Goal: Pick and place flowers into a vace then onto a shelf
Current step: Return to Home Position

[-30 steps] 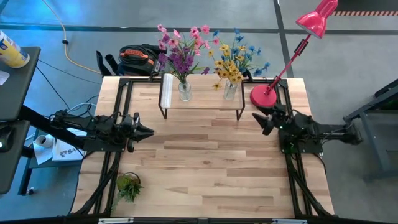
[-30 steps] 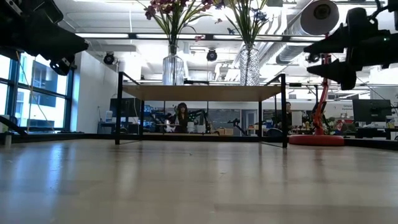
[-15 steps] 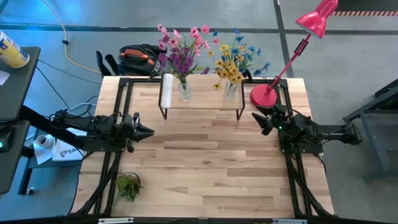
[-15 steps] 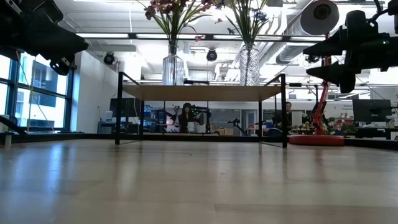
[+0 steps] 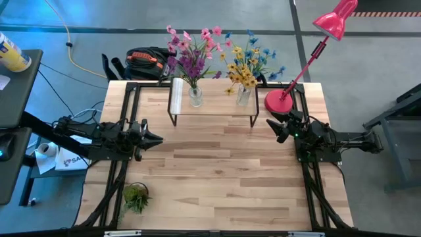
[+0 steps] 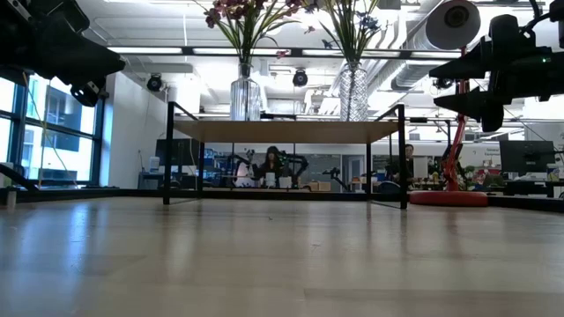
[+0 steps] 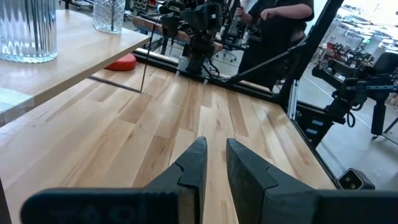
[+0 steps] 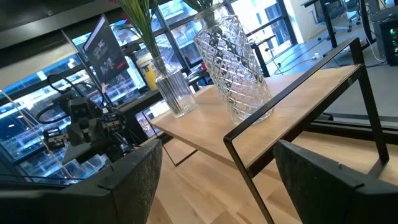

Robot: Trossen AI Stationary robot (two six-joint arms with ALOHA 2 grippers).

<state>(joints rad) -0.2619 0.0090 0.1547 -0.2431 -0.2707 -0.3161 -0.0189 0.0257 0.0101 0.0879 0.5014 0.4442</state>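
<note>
The shelf point(image 5: 214, 106) stands near the table's far edge on its thin black legs. Two glass vases rest on its plank. A ribbed vase point(image 5: 195, 97) holds the pink and purple flowers point(image 5: 193, 52), and a diamond-cut vase point(image 5: 243, 97) holds the blue and yellow flowers point(image 5: 250, 66). My left gripper point(image 5: 156, 139) hovers shut over the table's left side, short of the shelf. My right gripper point(image 5: 274, 128) hovers open just right of the shelf's right end, pointing at it; its wrist view shows the diamond-cut vase point(image 8: 236, 68) between its spread fingers, well ahead.
A red desk lamp's base point(image 5: 279, 101) sits at the table's far right corner, close behind my right gripper. A small green plant tuft point(image 5: 136, 195) lies near the table's left near corner. A black and orange bag point(image 5: 146, 64) lies beyond the far edge. Bare wood spans the middle.
</note>
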